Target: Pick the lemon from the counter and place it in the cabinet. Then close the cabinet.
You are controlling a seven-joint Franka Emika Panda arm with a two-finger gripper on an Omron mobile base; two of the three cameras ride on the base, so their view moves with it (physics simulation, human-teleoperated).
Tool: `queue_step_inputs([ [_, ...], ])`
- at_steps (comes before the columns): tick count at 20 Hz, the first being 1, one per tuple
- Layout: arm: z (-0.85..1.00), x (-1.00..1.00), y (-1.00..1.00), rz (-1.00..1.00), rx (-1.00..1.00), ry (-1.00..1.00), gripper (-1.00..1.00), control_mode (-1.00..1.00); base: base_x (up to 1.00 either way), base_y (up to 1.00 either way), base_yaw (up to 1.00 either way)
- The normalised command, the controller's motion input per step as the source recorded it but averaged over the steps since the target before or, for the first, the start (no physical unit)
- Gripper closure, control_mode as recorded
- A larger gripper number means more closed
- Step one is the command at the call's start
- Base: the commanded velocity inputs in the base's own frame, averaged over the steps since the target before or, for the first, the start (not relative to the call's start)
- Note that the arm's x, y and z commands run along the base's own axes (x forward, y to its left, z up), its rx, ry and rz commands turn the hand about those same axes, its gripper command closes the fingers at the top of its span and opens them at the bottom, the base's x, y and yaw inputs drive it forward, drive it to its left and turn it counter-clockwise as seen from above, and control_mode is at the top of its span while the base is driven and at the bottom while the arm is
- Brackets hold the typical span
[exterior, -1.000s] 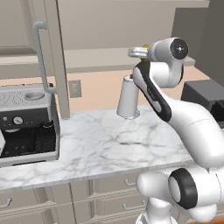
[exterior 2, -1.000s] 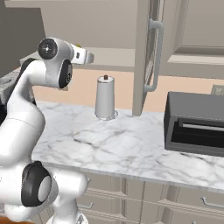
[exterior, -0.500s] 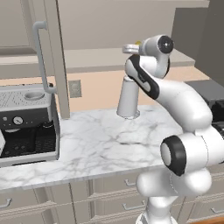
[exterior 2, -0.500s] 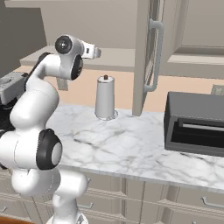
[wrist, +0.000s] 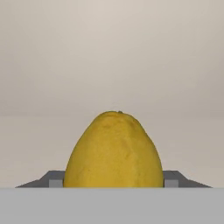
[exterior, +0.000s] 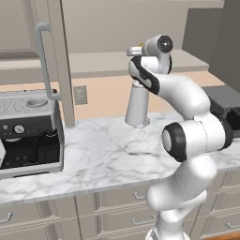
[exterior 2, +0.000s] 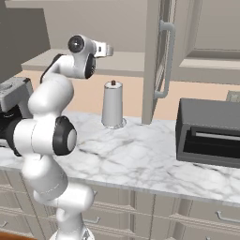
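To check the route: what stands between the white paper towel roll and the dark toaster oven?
The open beige cabinet door, seen in the right base view, between roll and oven.

You have a white upright paper towel roll near the wall, a grey boxy espresso machine at far left, and a dark grey rectangular toaster oven at right.

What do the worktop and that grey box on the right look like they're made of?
The counter looks like polished marble: white with grey veins and a thick pale edge. The grey box looks like matt metal or plastic, plain dark grey with a darker front opening; the render leaves that open.
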Motion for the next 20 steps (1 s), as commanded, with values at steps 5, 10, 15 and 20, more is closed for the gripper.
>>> queue_step_inputs([
  [5,-0.06,0.12,0.0,0.0,-0.08,0.0,-1.0,-1.0,0.0,0.0,0.0],
  [10,-0.16,-0.18,0.0,0.0,0.02,0.0,-1.0,-1.0,0.0,0.0,0.0],
  [15,-0.04,-0.5,0.04,0.0,0.07,0.0,-1.0,-1.0,0.0,0.0,0.0],
  [20,0.21,-1.0,0.06,0.0,0.05,0.0,-1.0,-1.0,0.0,0.0,0.0],
])
